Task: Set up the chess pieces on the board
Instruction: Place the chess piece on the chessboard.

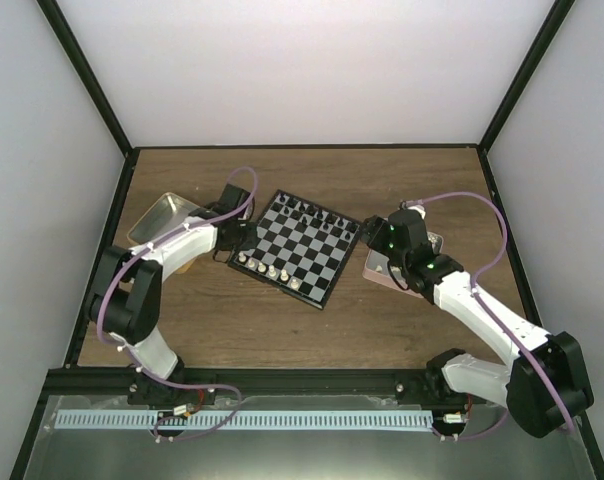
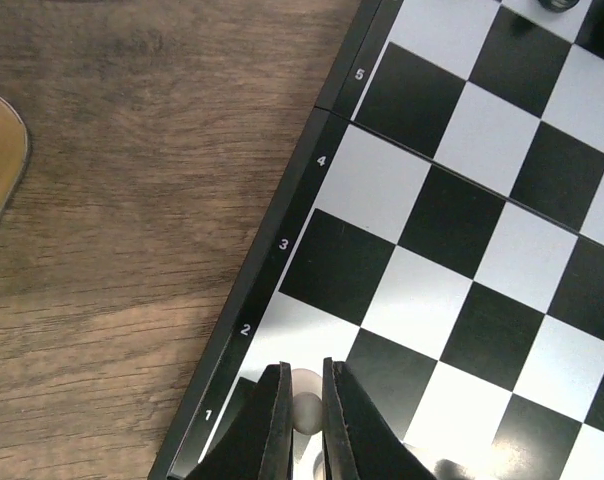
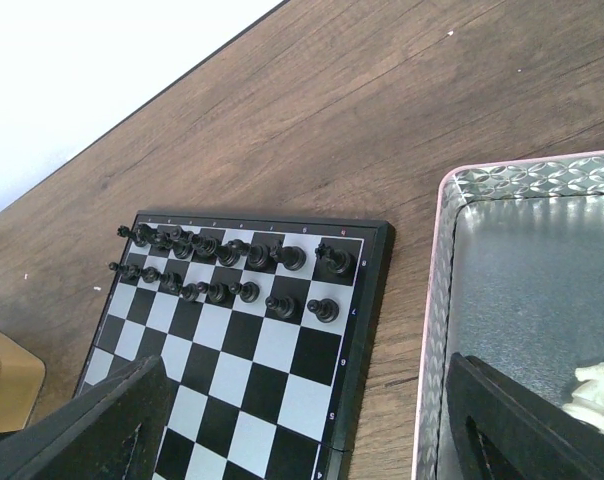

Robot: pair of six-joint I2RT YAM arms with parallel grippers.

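At the board's corner, by the rim numbers 1 and 2, we see the left gripper point(image 2: 304, 372) pinched tight on a white piece point(image 2: 305, 405), with its fingers point(image 2: 275, 420) pressing from both sides. Only the piece's rounded top shows, so we cannot tell which figure it is, or whether it stands on the square or hangs just above it. The squares of the board point(image 2: 452, 220) around it are bare up through row 5 (a couple of dark figures peek in at the top right of that wrist view).

From above, the left gripper point(image 1: 238, 240) sits at the left corner of the board point(image 1: 307, 248), at the end of a row of white pieces point(image 1: 272, 270) lined up along the near-left edge. The black pieces point(image 1: 307, 210) fill the opposite far edge; the right wrist view shows the black pieces point(image 3: 232, 265) in two rows. The board lies turned diagonally on the wooden table point(image 1: 382, 180).

Left of the board, just beside the left arm, is a metal tin point(image 1: 167, 215) with yellowish sides.

The right gripper point(image 1: 382, 242) hovers near the board's right corner, fingers spread wide, holding nothing. In its own view the right gripper point(image 3: 307, 370) looks down on the board point(image 3: 252, 390) and a pink tray point(image 3: 429, 330). The tray is just beside the board, not touching it. A few loose white pieces point(image 3: 594, 392) lie in the tray's lower right part.
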